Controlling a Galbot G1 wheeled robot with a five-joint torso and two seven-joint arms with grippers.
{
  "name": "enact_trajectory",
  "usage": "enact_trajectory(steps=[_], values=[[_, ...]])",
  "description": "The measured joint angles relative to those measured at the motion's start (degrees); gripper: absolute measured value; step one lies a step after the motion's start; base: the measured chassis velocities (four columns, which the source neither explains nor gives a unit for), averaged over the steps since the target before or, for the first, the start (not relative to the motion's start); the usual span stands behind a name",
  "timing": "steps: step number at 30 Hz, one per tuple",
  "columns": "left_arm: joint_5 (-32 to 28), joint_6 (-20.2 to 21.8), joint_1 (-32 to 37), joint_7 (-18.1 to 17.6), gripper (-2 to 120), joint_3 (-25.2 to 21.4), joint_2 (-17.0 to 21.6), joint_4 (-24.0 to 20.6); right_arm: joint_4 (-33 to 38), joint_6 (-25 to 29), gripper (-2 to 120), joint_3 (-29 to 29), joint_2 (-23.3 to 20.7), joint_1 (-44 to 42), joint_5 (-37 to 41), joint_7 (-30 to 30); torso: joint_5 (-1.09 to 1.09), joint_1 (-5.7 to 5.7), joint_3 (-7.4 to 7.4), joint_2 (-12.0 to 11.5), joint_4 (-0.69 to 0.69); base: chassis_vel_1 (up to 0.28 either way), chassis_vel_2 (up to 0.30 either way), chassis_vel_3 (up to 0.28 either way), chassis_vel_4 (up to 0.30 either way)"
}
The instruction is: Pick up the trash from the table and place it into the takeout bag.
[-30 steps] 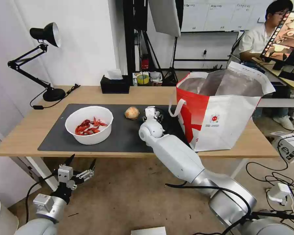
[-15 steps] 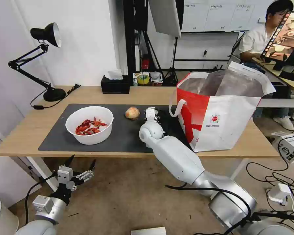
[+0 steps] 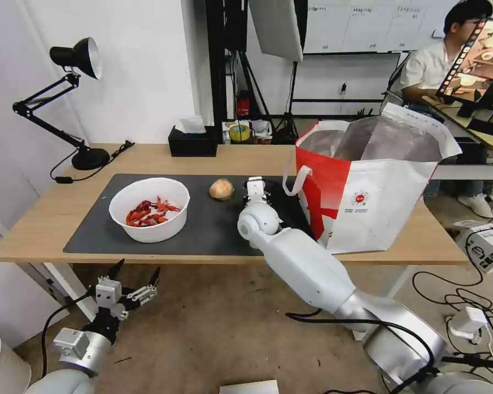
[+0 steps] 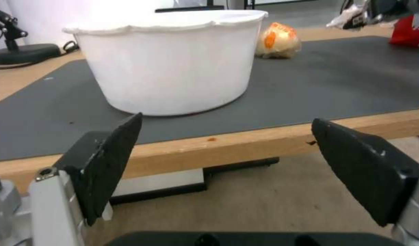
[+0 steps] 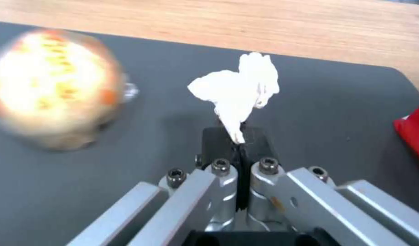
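Pinching crumpled tissue in right gripper jaws above mat, left gripper jaws apart below table

Orange-beige lump lies between white bowl and takeout bag.

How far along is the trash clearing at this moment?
Nothing can be seen inside the takeout bag from here. In hand: the right gripper has its jaws shut on the crumpled tissue, over the mat beside the bag. Left: the bowl of crayfish shells and the orange-beige lump. The left gripper waits open below the table edge.
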Motion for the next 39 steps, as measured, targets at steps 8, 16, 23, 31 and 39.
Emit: enact_trajectory(steps=[8,16,23,31,39], values=[[0.5,0.0,1.2,-0.1,100,-1.1,-0.8,-0.8,9.2,-0.7,0,-0.4,-1.1,-2.3,0.9,0.9,0.01,0.00,0.00,0.0,0.01,0.000,0.000,0.000,0.000],[1.1,0.0,2.4,-0.1,100,-1.8,-1.2,-1.2,17.7,-0.6,0,-0.4,-4.1,-2.2,0.8,1.1,0.00,0.00,0.00,0.0,0.01,0.000,0.000,0.000,0.000],[1.3,0.0,3.0,-0.2,100,-2.6,-2.0,-1.6,22.4,1.6,0,1.1,-7.0,-0.2,-0.2,0.5,0.00,0.00,0.00,0.0,0.01,0.000,0.000,0.000,0.000],[2.4,-0.1,3.1,-0.2,100,-1.6,-3.0,-2.3,26.7,2.9,0,5.8,-10.9,2.8,-2.0,-0.8,0.01,0.00,0.00,0.0,0.01,0.000,0.000,0.000,0.000],[3.3,-0.1,2.9,-0.2,100,-1.2,-3.1,-2.5,31.7,2.6,0,11.3,-18.5,1.8,-1.4,-0.3,0.02,0.00,0.00,0.0,0.01,0.000,0.000,0.000,0.000]])
